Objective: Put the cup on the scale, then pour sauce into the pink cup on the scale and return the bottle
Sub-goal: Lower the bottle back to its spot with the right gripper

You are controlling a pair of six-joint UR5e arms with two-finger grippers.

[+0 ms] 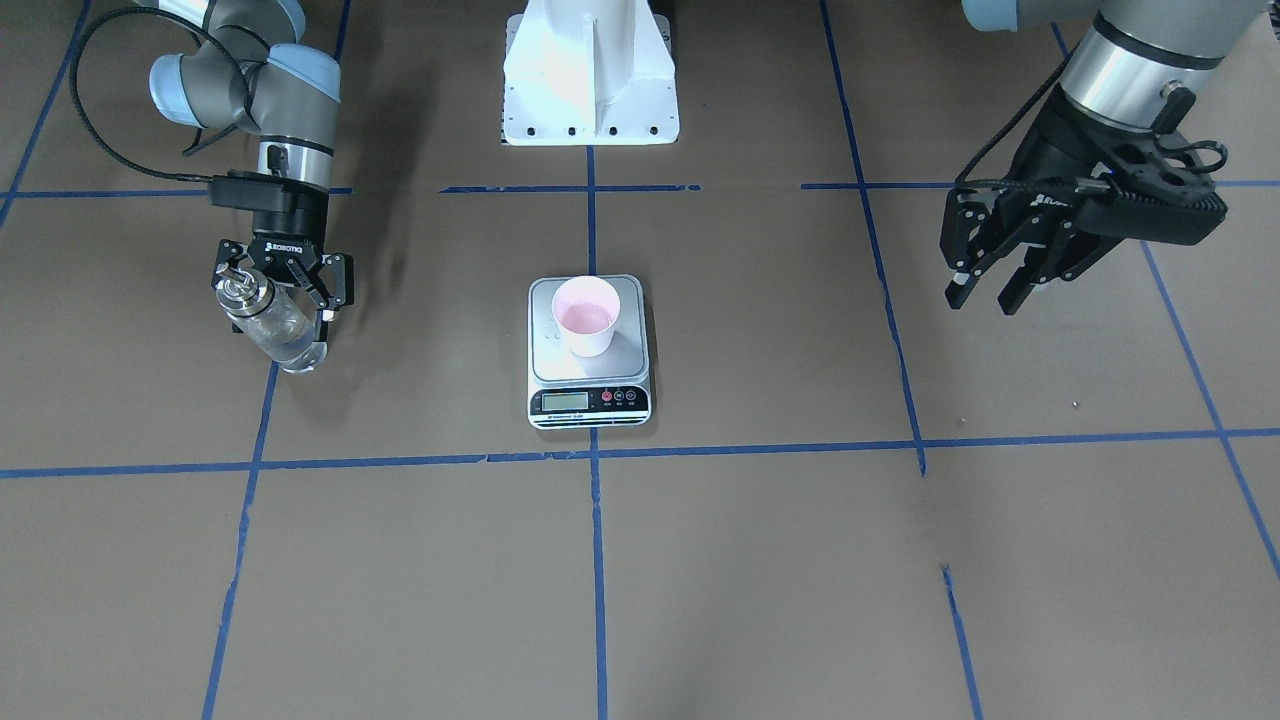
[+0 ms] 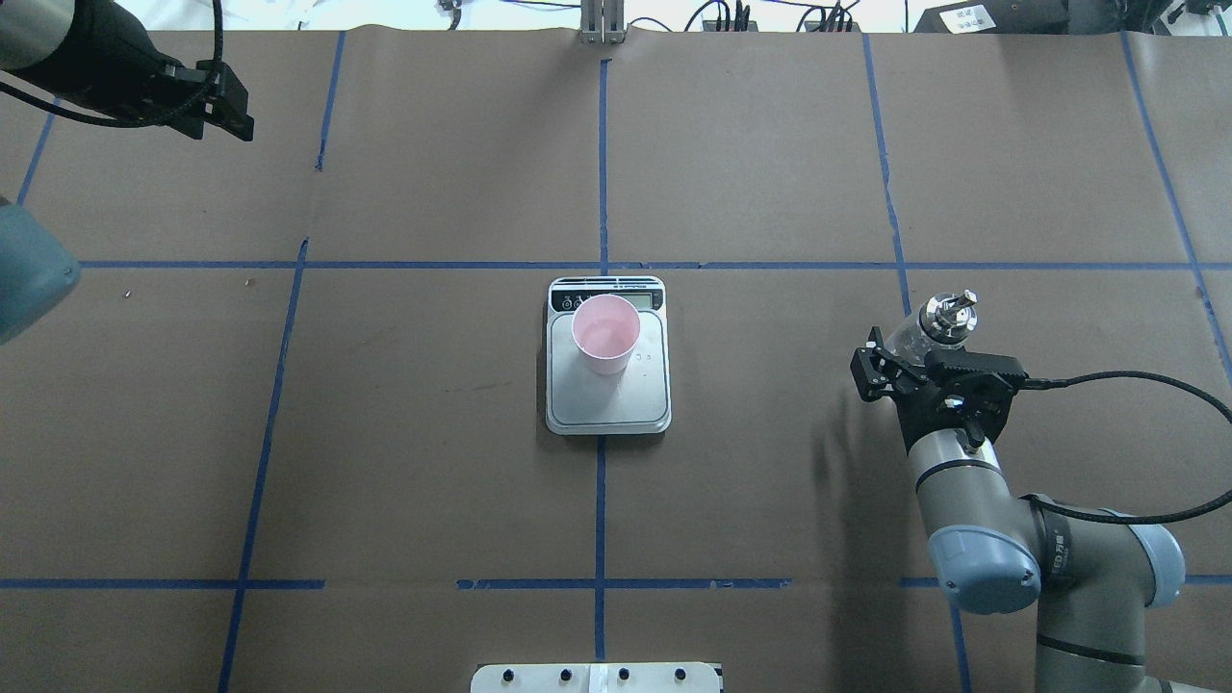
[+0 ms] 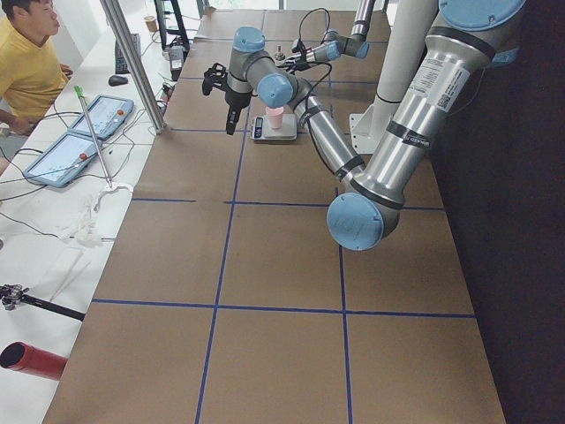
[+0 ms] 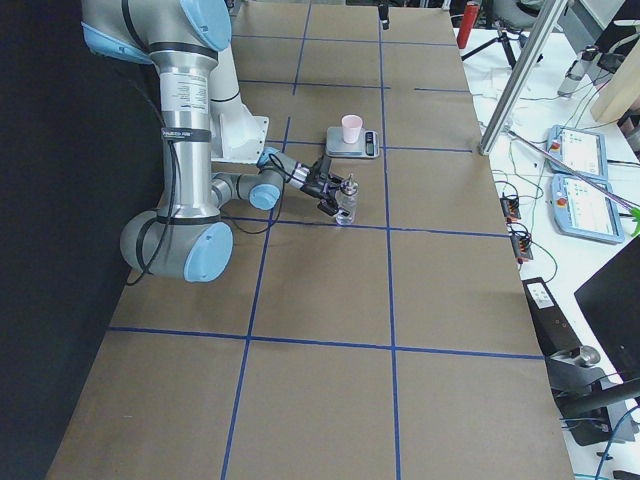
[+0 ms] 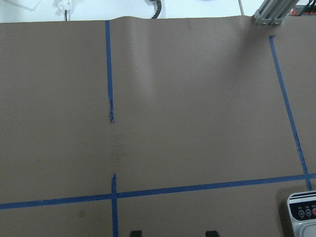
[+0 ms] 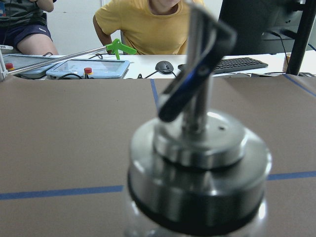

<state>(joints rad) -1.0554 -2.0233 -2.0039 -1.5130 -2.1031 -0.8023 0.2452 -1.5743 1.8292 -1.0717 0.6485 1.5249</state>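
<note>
Overhead exterior shows the scale at the middle of the counter, with the cup standing upright on the far half of its platform, next to the display strip. From the front-facing view the cup's inside looks pink, and whether liquid lies in it I cannot tell.

At 3 o'clock from the scale, well apart from it, the right gripper is at the bottle. Its fingers are open around the glass body just below the cap. The bottle is upright, its base at or just above a blue tape line; contact with the counter cannot be judged. Clear sauce shows through the glass. The right wrist camera is filled by the metal pourer cap, blurred, with a black ring beneath it.

The left gripper hangs above the counter at about 10 o'clock from the scale in the overhead view, well apart from everything. Its fingers are spread and hold nothing. The left wrist camera sees bare counter, blue tape and a corner of the scale.
</note>
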